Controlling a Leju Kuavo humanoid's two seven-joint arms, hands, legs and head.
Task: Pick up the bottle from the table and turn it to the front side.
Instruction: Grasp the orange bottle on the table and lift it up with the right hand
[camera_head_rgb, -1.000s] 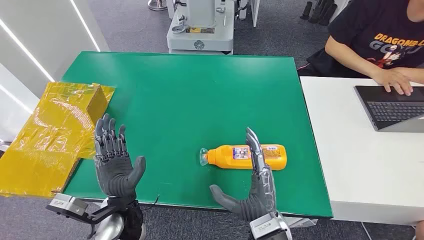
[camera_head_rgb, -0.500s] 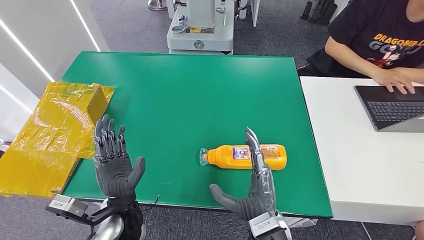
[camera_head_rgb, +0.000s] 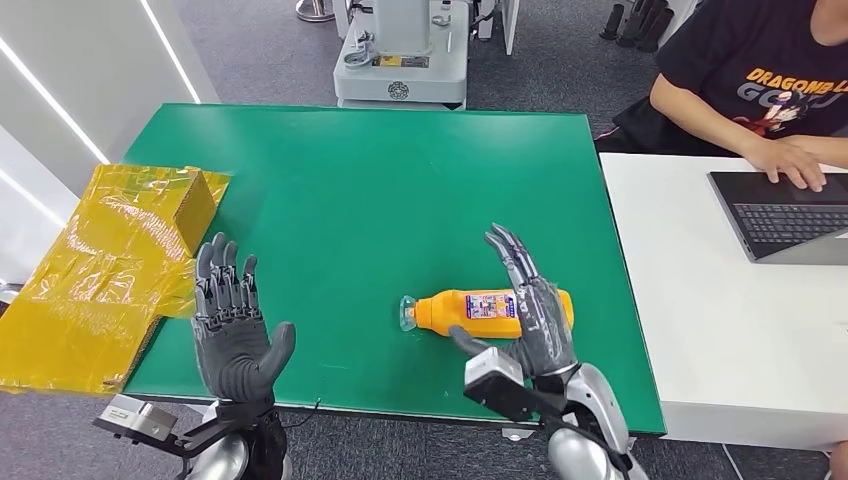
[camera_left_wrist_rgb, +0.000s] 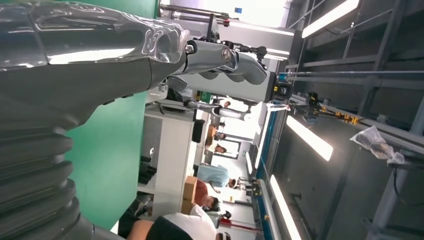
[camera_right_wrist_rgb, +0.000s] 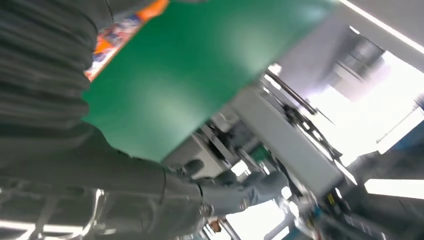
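A yellow plastic-wrapped box (camera_head_rgb: 110, 250) lies at the far left, overlapping the edge of the green table (camera_head_rgb: 380, 200). The left hand (camera_head_rgb: 232, 330) hovers over the table's near left edge, palm facing away, fingers spread, holding nothing. Further right, the orange bottle (camera_head_rgb: 480, 312) lies on its side near the front edge, cap pointing left. The right hand (camera_head_rgb: 535, 310) is over the bottle's right half, fingers spread, not closed on it. At the far right, a person (camera_head_rgb: 770, 90) types on a laptop (camera_head_rgb: 785, 215) on a white table (camera_head_rgb: 720, 320).
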